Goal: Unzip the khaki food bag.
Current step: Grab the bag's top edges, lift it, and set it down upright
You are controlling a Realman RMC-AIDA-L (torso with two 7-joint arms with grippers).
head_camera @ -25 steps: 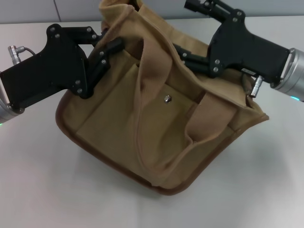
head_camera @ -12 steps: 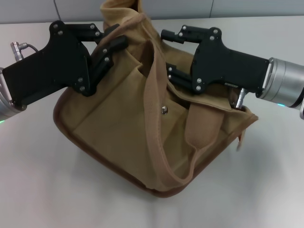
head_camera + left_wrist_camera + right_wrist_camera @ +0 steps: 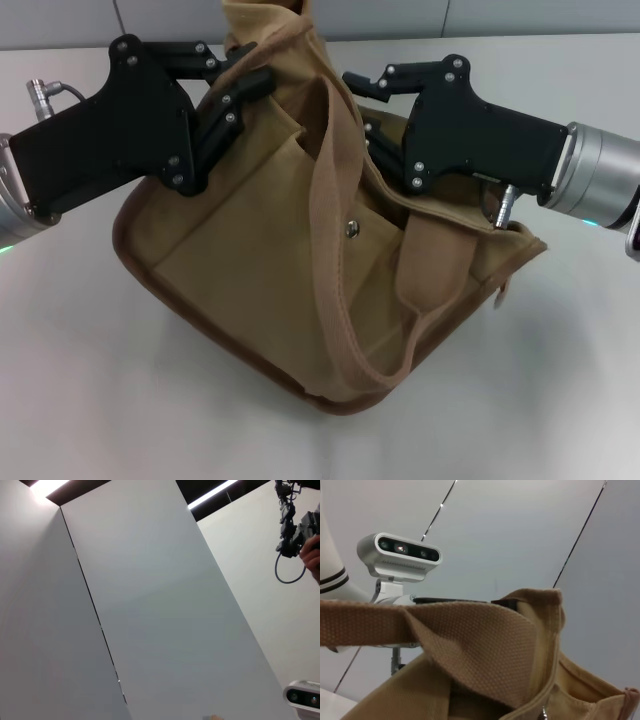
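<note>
Both grippers' fingers clamped on khaki food bag atop white table.

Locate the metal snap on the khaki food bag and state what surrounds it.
In the head view, the metal snap sits near the middle of the khaki food bag, on its front pocket, between the two webbing handles, below the right gripper.
</note>
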